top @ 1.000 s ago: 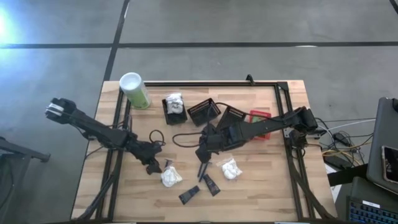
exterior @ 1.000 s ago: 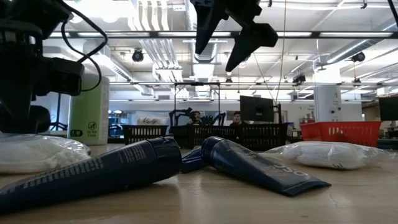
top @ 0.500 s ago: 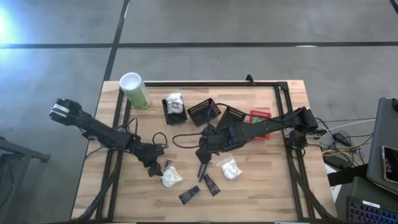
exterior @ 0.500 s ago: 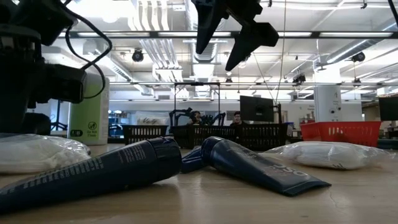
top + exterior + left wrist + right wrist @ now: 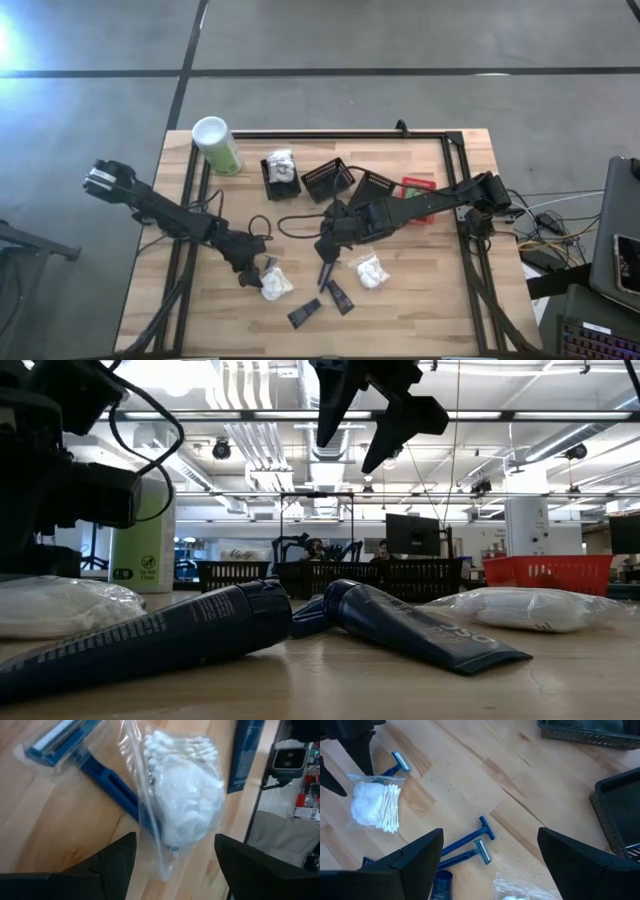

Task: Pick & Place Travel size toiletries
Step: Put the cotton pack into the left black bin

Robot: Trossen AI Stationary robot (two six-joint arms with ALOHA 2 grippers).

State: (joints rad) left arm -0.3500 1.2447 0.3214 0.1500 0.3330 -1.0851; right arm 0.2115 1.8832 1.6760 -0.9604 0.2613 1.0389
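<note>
Wooden worktop (image 5: 420,300) held scattered toiletries; my left fingers (image 5: 172,852) hovered open over a packet (image 5: 187,805), closing next; right fingers (image 5: 490,862) open at three o'clock.

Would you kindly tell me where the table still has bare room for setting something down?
Bare wood lies beside the green canister along the table's left edge, and toward its near-right corner. It is crowded mid-table around both grippers, packets and dark tubes.

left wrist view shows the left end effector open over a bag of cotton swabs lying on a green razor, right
Not quite: the razor is blue, not green, as the left wrist view shows. The rest holds: the left end effector is open over the clear bag of cotton swabs and pads, which lies across the razor's handle on the wooden table.
</note>
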